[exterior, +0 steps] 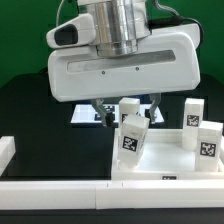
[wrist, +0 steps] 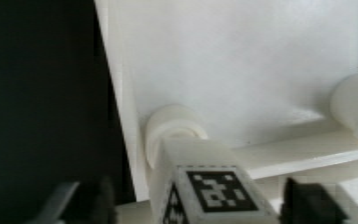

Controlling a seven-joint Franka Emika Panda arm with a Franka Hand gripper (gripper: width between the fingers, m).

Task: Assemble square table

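The square table slab (exterior: pixel 165 160) lies at the exterior view's right; in the wrist view its white surface (wrist: pixel 229 60) fills most of the picture, with a round corner socket (wrist: pixel 179 125). A short white tagged leg (exterior: pixel 132 138) stands tilted at the slab's near left corner, over the socket, and shows in the wrist view (wrist: pixel 211 192). My gripper (exterior: pixel 128 110) hangs just above it, open, its dark fingers (wrist: pixel 69 205) either side of the leg with gaps. Two more legs (exterior: pixel 192 115) (exterior: pixel 206 140) stand on the slab's right. A further leg (exterior: pixel 128 106) stands behind the gripper.
The marker board (exterior: pixel 84 116) lies on the black table behind the gripper. A long white bar (exterior: pixel 50 188) runs along the front edge, and another white block (exterior: pixel 5 150) sits at the left. A leg's rounded side (wrist: pixel 357 100) shows beside the socket.
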